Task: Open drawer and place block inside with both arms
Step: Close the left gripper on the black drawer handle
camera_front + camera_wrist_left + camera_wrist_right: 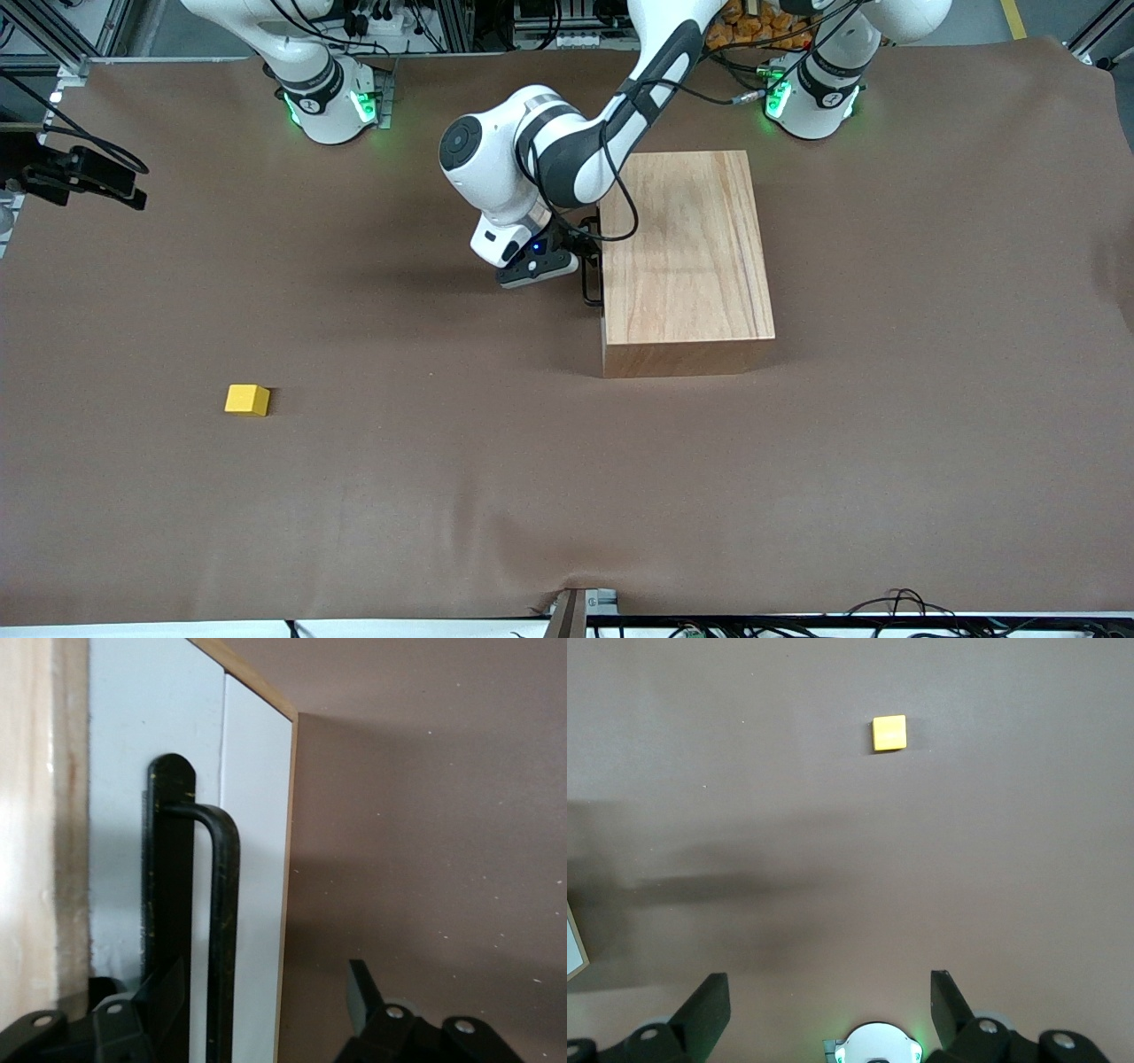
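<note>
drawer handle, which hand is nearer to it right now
Left. The left hand is open at the drawer handle, one finger beside the bar. The right hand, also open, is up over bare table at the right arm's end, out to the side of its base, with the block in its view.

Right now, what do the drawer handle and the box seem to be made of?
Handle: probably black-painted metal, a thin bent bar with a slight sheen and scuffs. Box: light wood, matte, with visible grain lines. The drawer front looks smooth, white, perhaps laminate.
</note>
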`<state>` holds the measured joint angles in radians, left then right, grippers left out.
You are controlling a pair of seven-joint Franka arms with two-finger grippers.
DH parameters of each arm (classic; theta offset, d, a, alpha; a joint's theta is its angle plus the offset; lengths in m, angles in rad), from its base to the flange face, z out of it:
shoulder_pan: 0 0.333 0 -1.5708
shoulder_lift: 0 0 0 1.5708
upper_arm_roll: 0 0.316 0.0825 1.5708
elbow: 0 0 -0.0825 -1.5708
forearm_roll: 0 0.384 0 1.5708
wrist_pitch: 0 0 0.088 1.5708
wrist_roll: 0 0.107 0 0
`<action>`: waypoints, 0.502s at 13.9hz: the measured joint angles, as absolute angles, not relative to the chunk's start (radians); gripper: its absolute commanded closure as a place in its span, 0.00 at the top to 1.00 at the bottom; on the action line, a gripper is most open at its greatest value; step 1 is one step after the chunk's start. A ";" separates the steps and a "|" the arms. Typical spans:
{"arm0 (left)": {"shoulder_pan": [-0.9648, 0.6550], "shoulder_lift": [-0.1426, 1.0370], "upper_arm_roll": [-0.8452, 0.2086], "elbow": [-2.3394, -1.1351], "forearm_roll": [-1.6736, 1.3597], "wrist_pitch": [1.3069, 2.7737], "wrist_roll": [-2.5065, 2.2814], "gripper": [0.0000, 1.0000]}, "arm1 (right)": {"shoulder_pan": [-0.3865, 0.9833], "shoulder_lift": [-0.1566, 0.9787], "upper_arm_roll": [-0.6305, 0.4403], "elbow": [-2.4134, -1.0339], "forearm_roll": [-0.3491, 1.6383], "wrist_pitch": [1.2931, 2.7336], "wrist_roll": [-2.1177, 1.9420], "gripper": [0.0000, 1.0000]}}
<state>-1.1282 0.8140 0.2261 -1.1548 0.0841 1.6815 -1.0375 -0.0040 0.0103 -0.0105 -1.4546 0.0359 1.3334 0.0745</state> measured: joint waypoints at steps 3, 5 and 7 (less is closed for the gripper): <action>-1.130 0.819 0.224 -1.155 0.084 1.682 -1.038 0.83 | -0.004 0.010 -0.011 -1.455 0.036 1.333 0.075 1.00; -1.130 0.829 0.224 -1.155 0.084 1.683 -1.038 0.69 | -0.004 0.010 -0.011 -1.455 0.036 1.333 0.075 1.00; -1.134 0.842 0.223 -1.155 0.084 1.685 -1.038 0.43 | -0.004 0.010 -0.011 -1.455 0.036 1.333 0.075 1.00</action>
<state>-1.1338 0.8417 0.2231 -1.1550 0.0841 1.6848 -1.0376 -0.0040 0.0103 -0.0105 -1.4546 0.0359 1.3334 0.0745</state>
